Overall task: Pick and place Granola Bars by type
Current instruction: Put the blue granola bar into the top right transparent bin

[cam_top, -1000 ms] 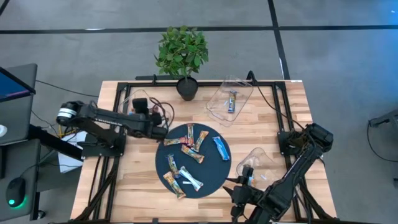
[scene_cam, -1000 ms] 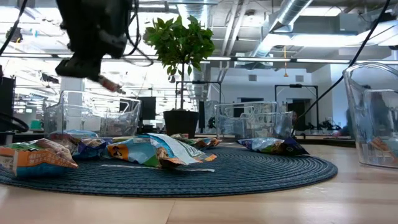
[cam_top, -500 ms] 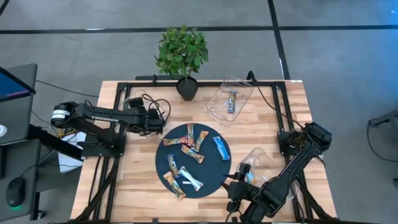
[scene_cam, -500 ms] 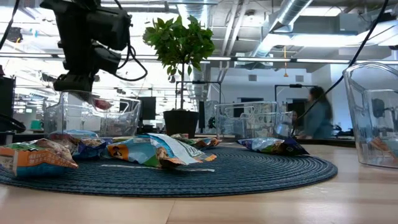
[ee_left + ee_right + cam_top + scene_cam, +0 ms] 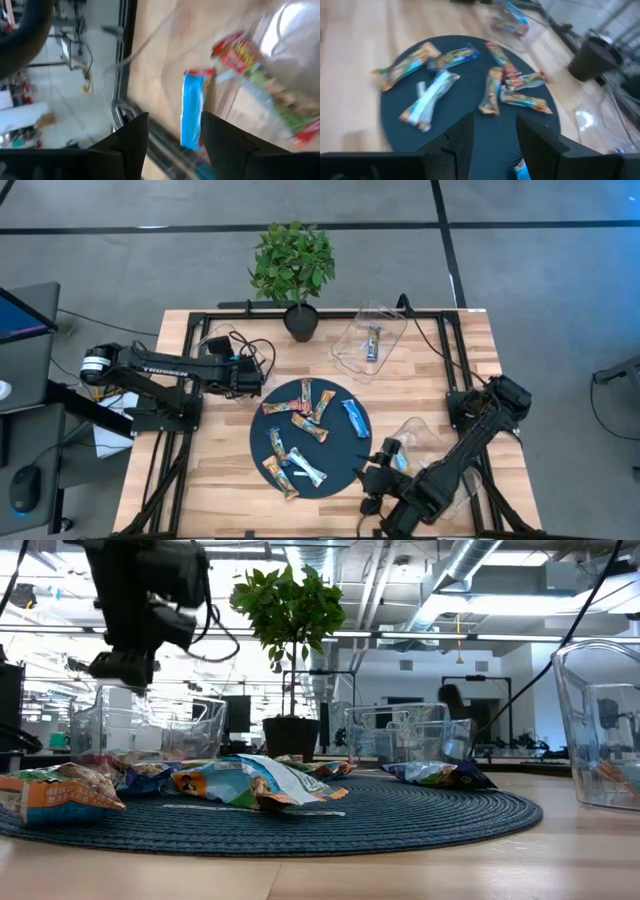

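Note:
Several granola bars, blue, orange-red and gold-green, lie on a round dark mat [image 5: 310, 442]. My left gripper [image 5: 256, 374] hangs open above a clear tray [image 5: 150, 725] at the table's far left. Straight below its fingers, the left wrist view shows a blue bar [image 5: 192, 115] and a red-and-green bar [image 5: 247, 62], both blurred. My right gripper [image 5: 370, 476] stands open at the mat's near right rim, pointing across the mat; nothing is between its fingers [image 5: 457, 142]. A second clear tray [image 5: 368, 340] at the far middle holds a blue bar [image 5: 373, 343].
A potted plant [image 5: 293, 270] stands at the table's far edge, between the left and middle trays. A third clear tray [image 5: 415, 436] stands right of the mat, close to my right arm. Black frame rails [image 5: 170, 430] run along the left and right edges.
My left gripper has carried an orange-red bar a little toward the far left, over the left tray, and opened. The bar has dropped out of its fingers toward the tray. My right gripper has crept toward the mat's near right rim.

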`<state>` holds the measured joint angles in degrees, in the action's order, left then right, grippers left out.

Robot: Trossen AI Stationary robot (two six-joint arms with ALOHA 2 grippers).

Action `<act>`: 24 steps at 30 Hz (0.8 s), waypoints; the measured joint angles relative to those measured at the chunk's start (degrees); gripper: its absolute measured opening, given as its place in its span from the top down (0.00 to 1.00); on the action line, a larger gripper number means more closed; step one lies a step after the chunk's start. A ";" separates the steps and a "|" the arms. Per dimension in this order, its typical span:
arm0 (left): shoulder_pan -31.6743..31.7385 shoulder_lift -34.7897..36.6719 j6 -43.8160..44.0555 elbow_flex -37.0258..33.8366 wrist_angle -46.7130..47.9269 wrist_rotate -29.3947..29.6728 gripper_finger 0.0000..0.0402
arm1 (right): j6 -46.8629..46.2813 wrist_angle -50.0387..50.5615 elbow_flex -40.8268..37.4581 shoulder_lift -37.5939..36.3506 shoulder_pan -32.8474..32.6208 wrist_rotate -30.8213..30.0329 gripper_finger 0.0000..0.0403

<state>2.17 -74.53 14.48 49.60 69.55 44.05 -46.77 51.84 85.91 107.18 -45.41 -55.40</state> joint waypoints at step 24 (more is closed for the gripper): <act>-47.31 15.95 6.26 -3.87 -25.63 7.25 0.56 | 1.44 6.81 0.02 0.00 31.71 31.95 0.65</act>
<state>-45.14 -58.59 20.75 45.74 43.91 51.31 -45.33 58.65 85.93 107.18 -13.71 -23.45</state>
